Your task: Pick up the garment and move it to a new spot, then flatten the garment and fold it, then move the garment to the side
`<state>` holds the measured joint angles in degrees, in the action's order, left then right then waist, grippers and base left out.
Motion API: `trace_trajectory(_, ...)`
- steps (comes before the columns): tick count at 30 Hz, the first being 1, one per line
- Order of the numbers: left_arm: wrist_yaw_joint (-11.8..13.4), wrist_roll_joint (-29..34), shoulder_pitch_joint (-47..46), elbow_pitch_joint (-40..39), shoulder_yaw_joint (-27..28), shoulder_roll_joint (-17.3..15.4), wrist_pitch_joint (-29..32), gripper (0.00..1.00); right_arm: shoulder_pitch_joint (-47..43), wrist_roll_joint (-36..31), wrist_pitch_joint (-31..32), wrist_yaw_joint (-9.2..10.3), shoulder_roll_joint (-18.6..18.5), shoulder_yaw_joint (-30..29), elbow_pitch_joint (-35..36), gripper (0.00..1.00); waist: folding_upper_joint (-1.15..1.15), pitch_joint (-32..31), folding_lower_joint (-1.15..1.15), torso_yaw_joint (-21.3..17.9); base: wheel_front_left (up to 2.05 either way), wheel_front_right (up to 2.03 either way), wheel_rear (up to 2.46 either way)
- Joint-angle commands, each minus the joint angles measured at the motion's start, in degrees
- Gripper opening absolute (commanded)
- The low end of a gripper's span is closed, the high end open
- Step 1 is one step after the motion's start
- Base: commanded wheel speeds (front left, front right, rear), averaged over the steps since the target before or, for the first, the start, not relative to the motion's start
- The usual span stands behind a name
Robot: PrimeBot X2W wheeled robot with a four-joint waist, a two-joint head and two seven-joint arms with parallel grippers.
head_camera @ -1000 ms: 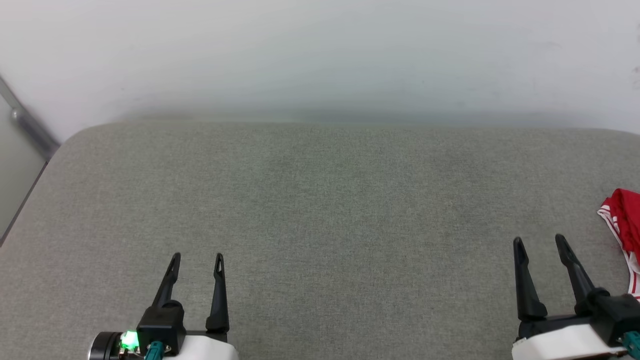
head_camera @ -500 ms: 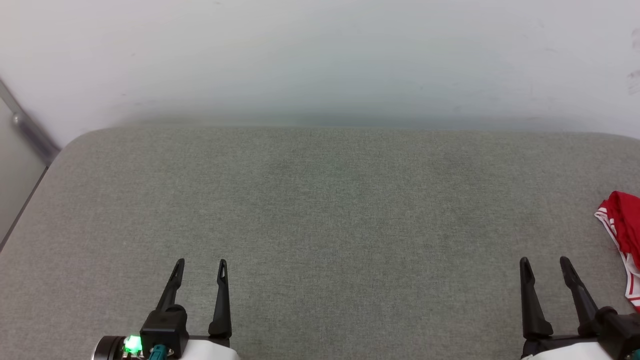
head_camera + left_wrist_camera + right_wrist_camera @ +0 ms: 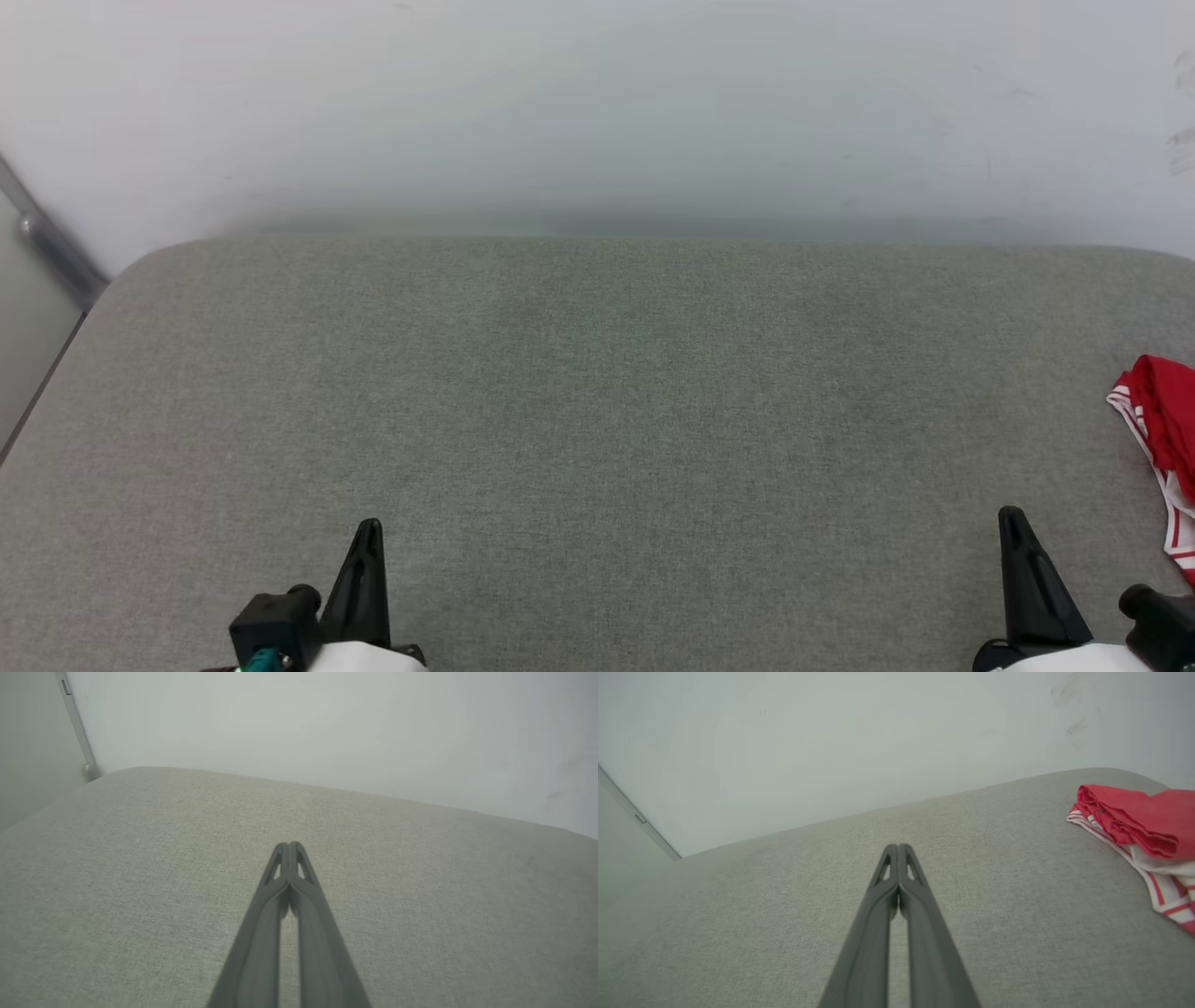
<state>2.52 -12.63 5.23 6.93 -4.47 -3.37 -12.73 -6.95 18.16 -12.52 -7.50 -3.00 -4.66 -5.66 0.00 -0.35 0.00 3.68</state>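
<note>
Empty left gripper pinched closed; right gripper same; crumpled red jersey shirt with red-white striped trim lies right of right gripper, apart, on grey woven cushion; soft, light, limp; probably best pinched at raised red fold.

Looks like woven grey cloth over the padded surface: matt, fine-grained, slightly rough. Reads as soft, dull red cloth on the garment, with striped red-and-white trim of the same matt finish. Appears as dark, smooth, matt plastic on the left pincer and the right pincer. Seems painted, smooth and matt on the wall, faintly scuffed at one side.
</note>
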Motion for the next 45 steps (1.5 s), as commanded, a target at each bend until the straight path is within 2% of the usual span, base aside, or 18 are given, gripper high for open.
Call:
trace_trajectory(1, -0.31, -1.89, -1.71, -0.71, 0.46, -0.31, 0.2, 0.0, 1.61, 1.81, 0.24, -0.01, -0.13, -0.05, 0.59, 0.0, 0.0, 0.0, 0.0, -0.02, 0.0, 0.0, 0.0)
trace_trajectory(22, -3.06, -23.98, -4.62, 1.62, 2.69, -0.67, 4.94, 0.0, 4.94, 22.05, 5.21, 0.0, -0.31, -0.3, -1.84, 0.0, 0.0, 0.1, 0.0, -0.68, 0.0, 0.0, 0.0)
trace_trajectory(45, -5.41, -42.79, -7.01, 3.29, 4.91, -0.72, 9.21, 0.0, 7.91, 39.42, 9.63, 0.0, -0.35, -0.65, -3.94, 0.0, 0.0, 0.2, 0.0, -1.42, 0.0, 0.0, 0.0)
